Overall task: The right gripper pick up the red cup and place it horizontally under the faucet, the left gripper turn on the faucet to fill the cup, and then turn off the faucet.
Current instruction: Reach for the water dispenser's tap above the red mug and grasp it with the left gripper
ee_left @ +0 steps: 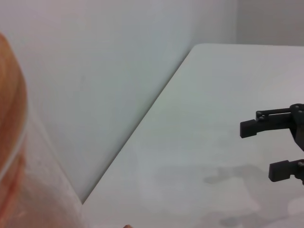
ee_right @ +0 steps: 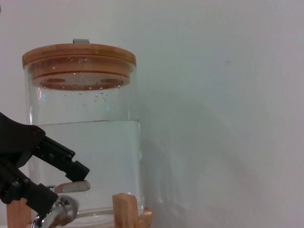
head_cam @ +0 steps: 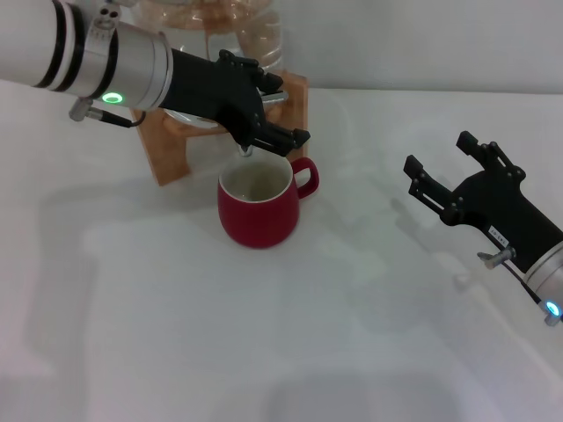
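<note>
The red cup (head_cam: 257, 211) stands upright on the white table, handle toward the right, directly below the faucet (head_cam: 246, 150). My left gripper (head_cam: 280, 112) reaches in from the left at the faucet and is open. In the right wrist view its fingers (ee_right: 61, 157) straddle the thin lever (ee_right: 72, 186) above the chrome faucet (ee_right: 61, 210). No stream of water shows. My right gripper (head_cam: 438, 151) hovers open and empty well to the right of the cup, and it also appears in the left wrist view (ee_left: 259, 150).
A glass water jar (ee_right: 88, 142) with a wooden lid (ee_right: 79, 56) sits on a wooden stand (head_cam: 167, 149) at the back left, close to the wall. White tabletop (head_cam: 264, 334) stretches in front of the cup and between the cup and the right gripper.
</note>
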Tool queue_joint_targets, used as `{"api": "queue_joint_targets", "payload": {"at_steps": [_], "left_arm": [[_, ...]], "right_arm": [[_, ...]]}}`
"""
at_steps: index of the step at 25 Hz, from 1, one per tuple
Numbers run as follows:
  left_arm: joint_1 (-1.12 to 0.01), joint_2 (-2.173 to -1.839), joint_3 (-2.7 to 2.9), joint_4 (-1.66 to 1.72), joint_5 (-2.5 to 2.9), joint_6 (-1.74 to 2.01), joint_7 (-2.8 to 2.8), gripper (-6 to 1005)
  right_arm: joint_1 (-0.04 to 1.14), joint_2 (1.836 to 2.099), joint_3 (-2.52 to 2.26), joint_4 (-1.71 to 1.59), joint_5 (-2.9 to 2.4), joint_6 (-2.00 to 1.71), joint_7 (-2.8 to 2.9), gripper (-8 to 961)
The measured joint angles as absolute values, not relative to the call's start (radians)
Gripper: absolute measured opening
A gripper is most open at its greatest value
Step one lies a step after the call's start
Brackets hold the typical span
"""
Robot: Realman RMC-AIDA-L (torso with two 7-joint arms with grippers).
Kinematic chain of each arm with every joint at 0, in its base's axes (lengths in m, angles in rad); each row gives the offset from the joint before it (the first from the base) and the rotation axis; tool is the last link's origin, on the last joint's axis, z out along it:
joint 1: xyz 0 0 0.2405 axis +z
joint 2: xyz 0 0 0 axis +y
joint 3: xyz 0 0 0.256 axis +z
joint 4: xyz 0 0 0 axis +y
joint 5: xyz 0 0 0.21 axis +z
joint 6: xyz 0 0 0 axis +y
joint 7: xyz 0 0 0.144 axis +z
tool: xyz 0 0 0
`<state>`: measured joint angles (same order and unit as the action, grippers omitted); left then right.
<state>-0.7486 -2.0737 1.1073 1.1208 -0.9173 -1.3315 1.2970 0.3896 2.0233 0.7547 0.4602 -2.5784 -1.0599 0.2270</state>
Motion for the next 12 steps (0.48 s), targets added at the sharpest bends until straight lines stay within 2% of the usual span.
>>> {"api": "queue_joint_targets", "payload": {"at_steps": [12], "left_arm": [[-0.749,-2.074,1.109,1.121,-0.918,-1.344,1.297,874]], "right_arm": [[0.39,2.023,0.755,0.46,-2.58,-1.06,0.227,859]]}}
